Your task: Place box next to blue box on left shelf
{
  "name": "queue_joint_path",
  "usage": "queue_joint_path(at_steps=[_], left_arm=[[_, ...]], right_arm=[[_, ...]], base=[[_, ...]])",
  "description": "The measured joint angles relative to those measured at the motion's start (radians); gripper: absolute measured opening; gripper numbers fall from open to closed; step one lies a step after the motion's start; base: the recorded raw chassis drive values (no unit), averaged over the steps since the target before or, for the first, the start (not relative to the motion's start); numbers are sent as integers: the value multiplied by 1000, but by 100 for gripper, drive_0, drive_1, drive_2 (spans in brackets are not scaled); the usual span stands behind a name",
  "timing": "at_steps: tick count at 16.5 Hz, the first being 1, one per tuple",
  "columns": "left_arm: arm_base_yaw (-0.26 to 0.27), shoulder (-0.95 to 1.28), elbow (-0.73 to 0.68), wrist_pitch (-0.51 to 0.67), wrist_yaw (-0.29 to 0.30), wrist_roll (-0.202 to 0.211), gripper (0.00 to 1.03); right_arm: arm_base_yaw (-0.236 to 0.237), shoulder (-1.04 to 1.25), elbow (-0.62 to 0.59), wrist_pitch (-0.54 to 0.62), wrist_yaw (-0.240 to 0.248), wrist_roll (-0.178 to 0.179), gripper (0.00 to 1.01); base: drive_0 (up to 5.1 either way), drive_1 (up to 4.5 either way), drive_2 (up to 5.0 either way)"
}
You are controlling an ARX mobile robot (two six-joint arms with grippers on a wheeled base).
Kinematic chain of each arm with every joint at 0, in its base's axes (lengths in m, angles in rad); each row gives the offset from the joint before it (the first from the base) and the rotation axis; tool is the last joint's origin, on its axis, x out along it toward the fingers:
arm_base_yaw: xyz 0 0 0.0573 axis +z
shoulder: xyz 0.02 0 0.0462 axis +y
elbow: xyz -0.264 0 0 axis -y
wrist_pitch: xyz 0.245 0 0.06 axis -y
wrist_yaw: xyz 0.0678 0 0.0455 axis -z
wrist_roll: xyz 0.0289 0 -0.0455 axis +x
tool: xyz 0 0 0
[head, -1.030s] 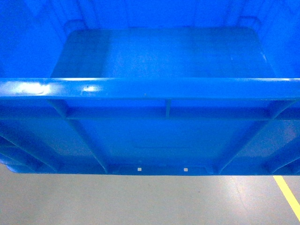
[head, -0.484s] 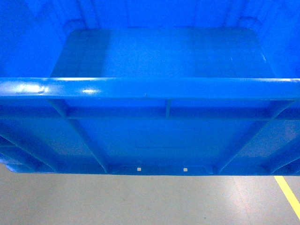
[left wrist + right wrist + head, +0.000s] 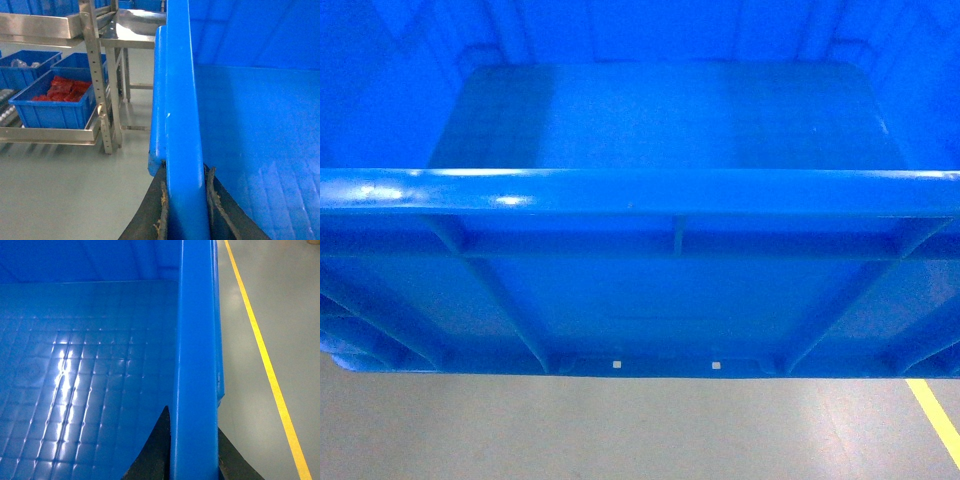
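Note:
The box (image 3: 660,120), a large bright-blue crate, fills the head view, with its ribbed near wall (image 3: 670,300) facing me and floor showing beneath it. My left gripper (image 3: 185,172) is shut on the box's left rim (image 3: 177,100), one dark finger on each side of it. My right gripper (image 3: 194,415) is shut on the right rim (image 3: 197,330) in the same way. A metal-framed rack (image 3: 55,134) holding smaller blue boxes (image 3: 50,107) stands at the left of the left wrist view. I cannot tell whether it is the left shelf.
One small blue box on the rack holds red parts (image 3: 65,89). A steel table frame (image 3: 122,60) stands just beyond the rack. Grey floor (image 3: 620,430) lies below the crate, with a yellow line (image 3: 260,350) running along its right side.
In the head view the crate sits very slightly lower than a second ago.

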Motion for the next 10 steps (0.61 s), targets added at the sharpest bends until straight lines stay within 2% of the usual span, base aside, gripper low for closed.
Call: queue_joint_path(at_steps=[10], left_arm=[[0,0,0,1,0,0,9]], right_arm=[[0,0,0,1,0,0,8]], base=[[-4,414,-423]])
